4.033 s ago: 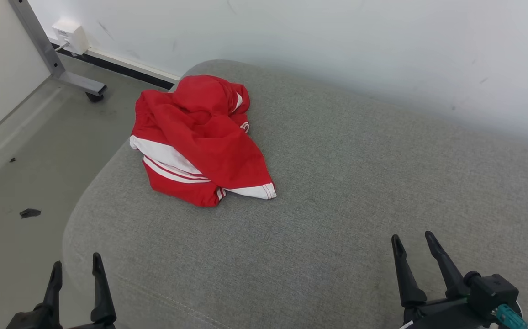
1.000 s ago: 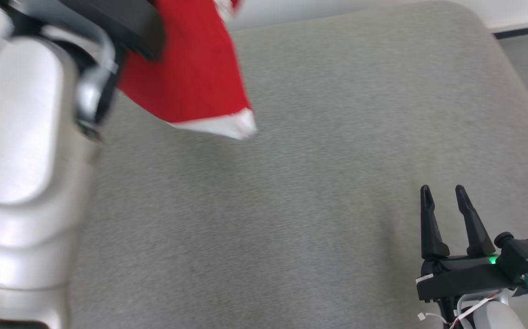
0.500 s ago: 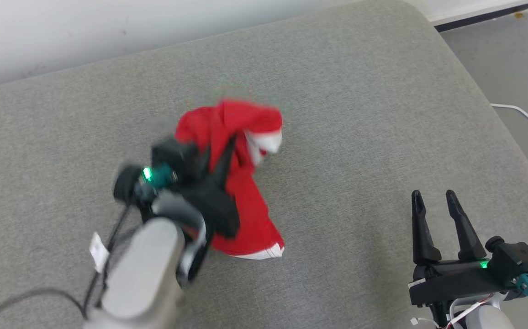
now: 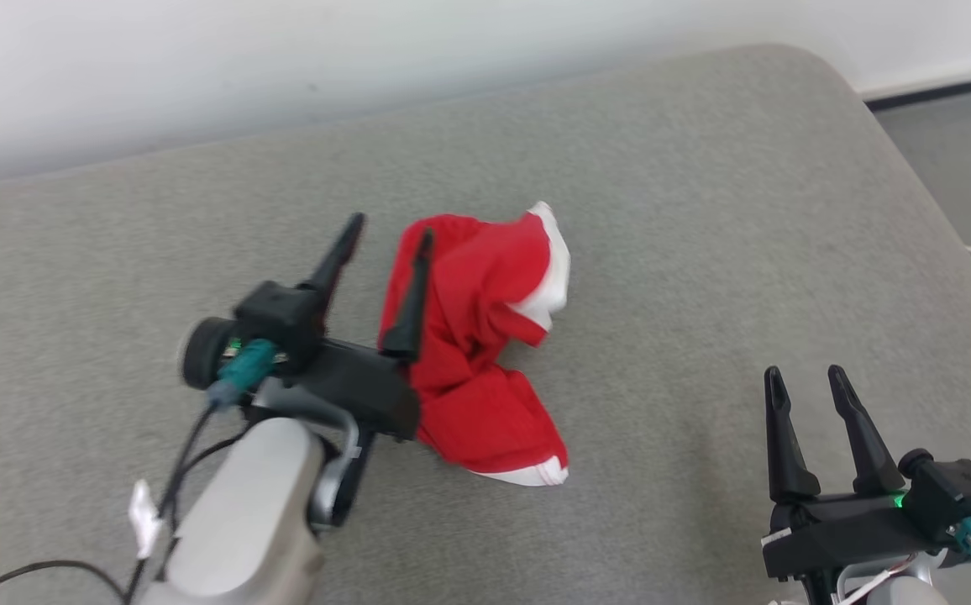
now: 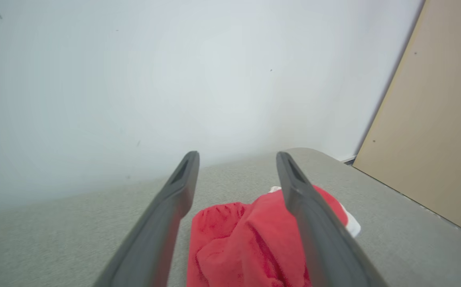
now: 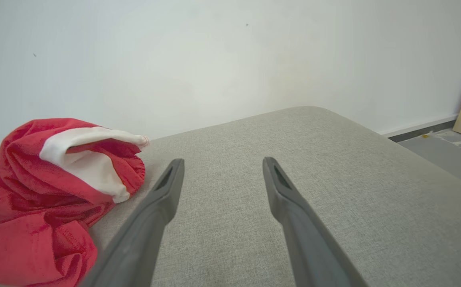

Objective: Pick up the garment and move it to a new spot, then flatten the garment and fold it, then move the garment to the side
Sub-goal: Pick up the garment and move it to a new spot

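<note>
Garment (image 4: 477,294) lies crumpled mid-cushion (image 4: 704,210), just under my left gripper (image 4: 389,228), jaws wide, empty; right gripper (image 4: 805,374) likewise. Relocation looks done; flattening calls for pinching hems.

Garment (image 4: 485,412): thin red cloth, faint sheen; cushion (image 4: 662,210): matt, coarse grey weave; left gripper (image 4: 391,227): smooth matt black plastic

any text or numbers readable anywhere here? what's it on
No text can be read in these pictures.
garment: crumpled, red with white trim; no number or lettering on the folds that show.
small white tag at the lower left of the head view: too small and blurred to read.
</note>
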### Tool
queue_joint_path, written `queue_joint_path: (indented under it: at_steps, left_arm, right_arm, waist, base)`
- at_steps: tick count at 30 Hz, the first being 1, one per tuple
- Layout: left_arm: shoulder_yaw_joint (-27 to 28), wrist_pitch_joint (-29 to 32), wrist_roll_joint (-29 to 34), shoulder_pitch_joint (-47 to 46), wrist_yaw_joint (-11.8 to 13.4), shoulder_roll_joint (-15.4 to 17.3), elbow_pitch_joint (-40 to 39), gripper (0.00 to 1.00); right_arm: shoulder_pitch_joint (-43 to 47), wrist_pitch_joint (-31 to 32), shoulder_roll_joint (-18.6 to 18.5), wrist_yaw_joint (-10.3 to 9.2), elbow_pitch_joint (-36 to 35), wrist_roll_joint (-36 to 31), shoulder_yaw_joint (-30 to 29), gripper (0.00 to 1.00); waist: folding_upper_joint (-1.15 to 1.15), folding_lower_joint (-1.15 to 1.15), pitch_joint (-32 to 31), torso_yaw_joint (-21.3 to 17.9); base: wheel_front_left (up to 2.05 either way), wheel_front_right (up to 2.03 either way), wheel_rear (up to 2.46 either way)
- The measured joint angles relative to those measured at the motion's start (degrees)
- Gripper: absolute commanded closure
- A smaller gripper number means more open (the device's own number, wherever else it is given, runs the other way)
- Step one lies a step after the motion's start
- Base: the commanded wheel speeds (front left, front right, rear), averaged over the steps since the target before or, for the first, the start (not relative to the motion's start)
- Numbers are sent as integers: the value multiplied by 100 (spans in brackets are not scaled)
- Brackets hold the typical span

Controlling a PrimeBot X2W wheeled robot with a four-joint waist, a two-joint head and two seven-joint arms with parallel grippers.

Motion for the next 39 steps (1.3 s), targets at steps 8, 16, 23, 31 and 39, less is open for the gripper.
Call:
queue_joint_path:
  at_steps: [8, 16, 23, 31, 39]
  left_arm:
    - [584, -43, 13, 770, 203, 550, -913, 0]
    - [1337, -57, 205, 2117, 398, 875, -2004, 0]
    - [1907, -57, 337, 3112, 358, 719, -2401, 0]
    - [2329, -57, 569, 3646, 82, 369, -2487, 0]
    - [2428, -57, 892, 3743, -282, 213, -2306, 0]
  right_arm:
    - [206, -1, -36, 0, -30, -34, 21, 0]
    - [334, 0, -29, 0, -63, -58, 70, 0]
    - [413, 0, -40, 0, -62, -74, 121, 0]
    - [474, 0, -113, 0, -10, -8, 218, 0]
    - [553, 8, -131, 0, 0, 30, 290, 0]
  waist:
    - [0, 0, -289, 493]
    - [0, 0, -594, 903]
    - [0, 0, -814, 1084]
    - [0, 0, -953, 1078]
    - [0, 1, -989, 1051]
  base:
    - [0, 0, 0]
    - [0, 0, 0]
    - [0, 0, 0]
    - [0, 0, 0]
    - [0, 0, 0]
